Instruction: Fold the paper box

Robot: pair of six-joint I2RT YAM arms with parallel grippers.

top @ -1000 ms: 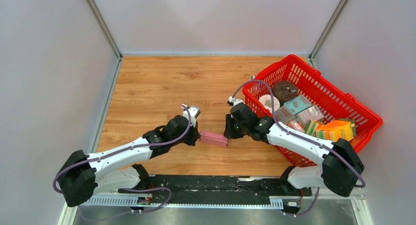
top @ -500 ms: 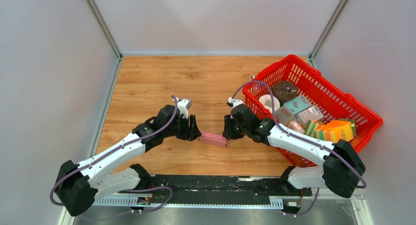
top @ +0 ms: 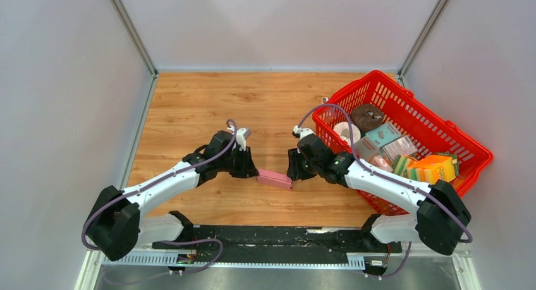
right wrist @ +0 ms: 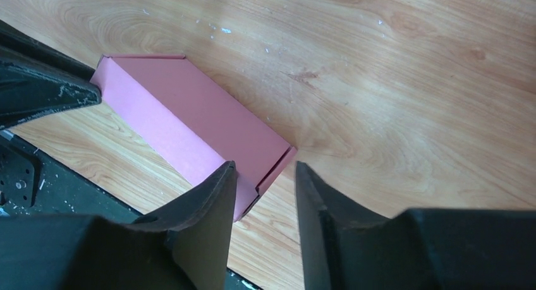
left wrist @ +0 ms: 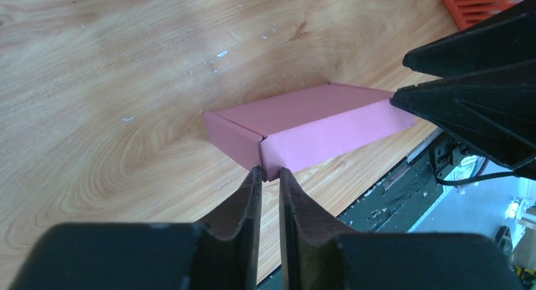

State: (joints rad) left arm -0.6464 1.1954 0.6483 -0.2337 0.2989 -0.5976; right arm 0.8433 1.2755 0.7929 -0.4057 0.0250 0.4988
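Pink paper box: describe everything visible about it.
The pink paper box is a closed, flat rectangular carton of thin matte card, with folded seams at its ends. It is held up above the wooden table. The left gripper, nearly shut, meets one corner; the open right gripper straddles the opposite corner.

Paper box matt pink card; table smooth wood-grain.
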